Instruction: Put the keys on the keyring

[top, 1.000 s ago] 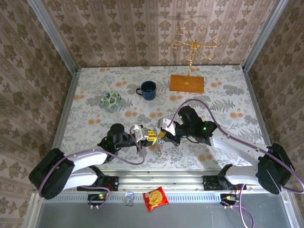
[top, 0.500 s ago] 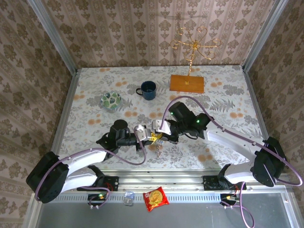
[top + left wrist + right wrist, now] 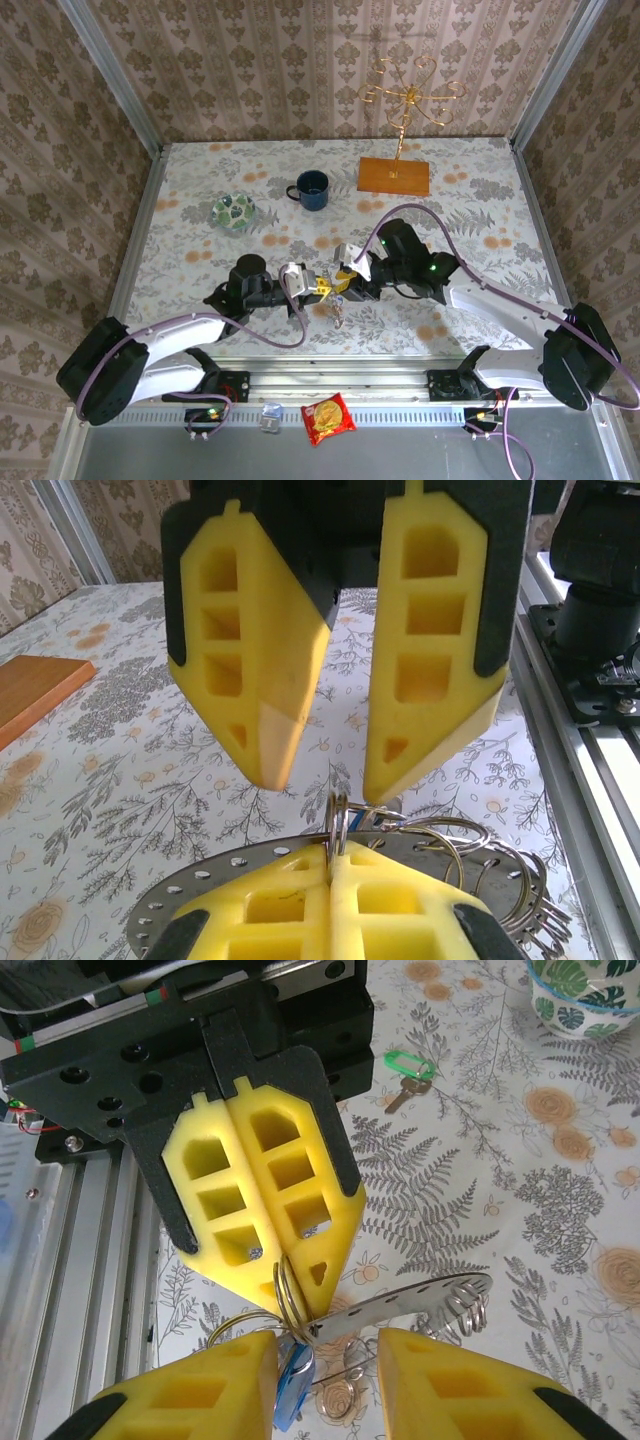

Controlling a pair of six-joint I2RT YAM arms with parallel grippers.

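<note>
My left gripper (image 3: pixel 330 855) is shut on a small split ring of the keyring (image 3: pixel 200 900), a flat grey metal disc with holes and several wire rings, and holds it above the table. My right gripper (image 3: pixel 328 1345) faces it, open, its yellow fingers on either side of the keyring (image 3: pixel 420 1300). A blue key (image 3: pixel 293 1390) hangs from a ring just inside the right gripper's left finger, not pinched. The green key (image 3: pixel 408 1068) lies on the table beyond the left gripper. From above, the left gripper (image 3: pixel 320 289) and the right gripper (image 3: pixel 346 279) meet near the table's front.
A blue mug (image 3: pixel 311 189) and a green-patterned glass dish (image 3: pixel 234 212) stand at the back left. The gold wire stand (image 3: pixel 405 100) on its wooden base (image 3: pixel 394 175) is at the back right. A snack packet (image 3: pixel 328 418) lies on the rail in front.
My right gripper has opened and drawn back slightly to the right, away from the left gripper. My left gripper has closed on the ring, nearly still.
</note>
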